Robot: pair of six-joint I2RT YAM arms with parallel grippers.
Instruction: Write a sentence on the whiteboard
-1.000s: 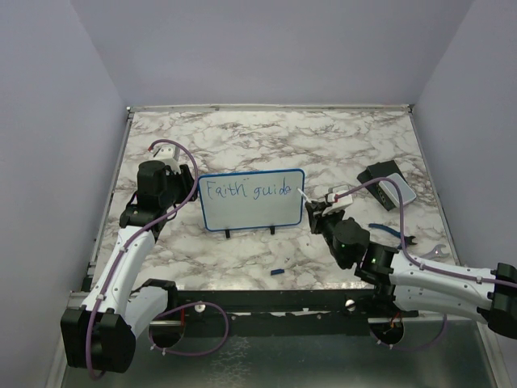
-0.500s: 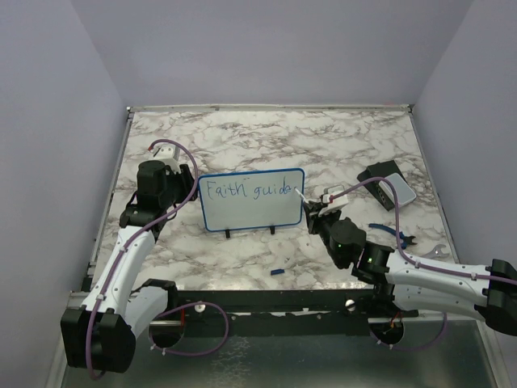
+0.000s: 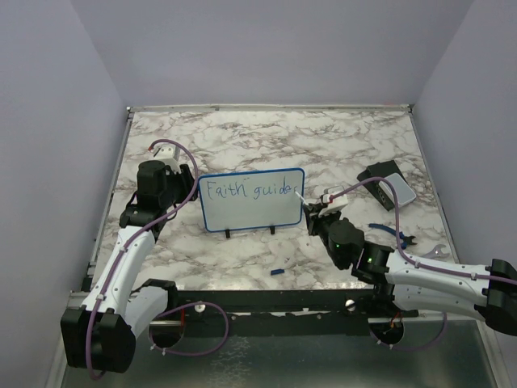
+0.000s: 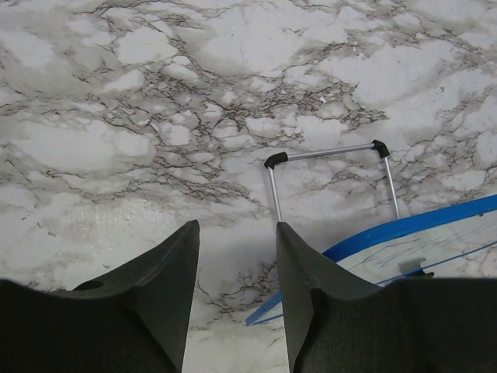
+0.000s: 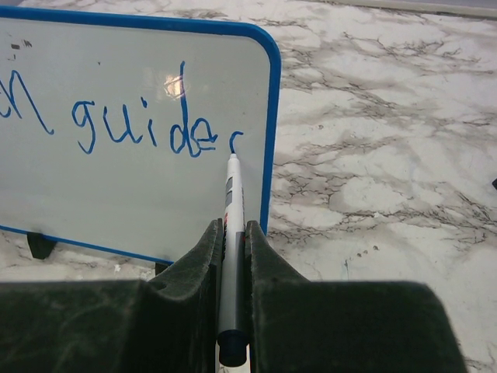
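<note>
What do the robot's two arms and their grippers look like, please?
Both the left arm and right arm have white shell links joined by black joint housings, with a thin purple cable looping along each. Small green lights glow on the right arm. The left gripper and right gripper carry matte dark grey, wedge-shaped fingers.

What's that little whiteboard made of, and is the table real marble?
The whiteboard looks like a glossy coated panel: light glints off its face. Its blue frame seems smooth plastic, round-cornered. Its wire stand looks like thin metal rod with black caps. The table shows marble veining; stone or printed sheet, I cannot tell.
</note>
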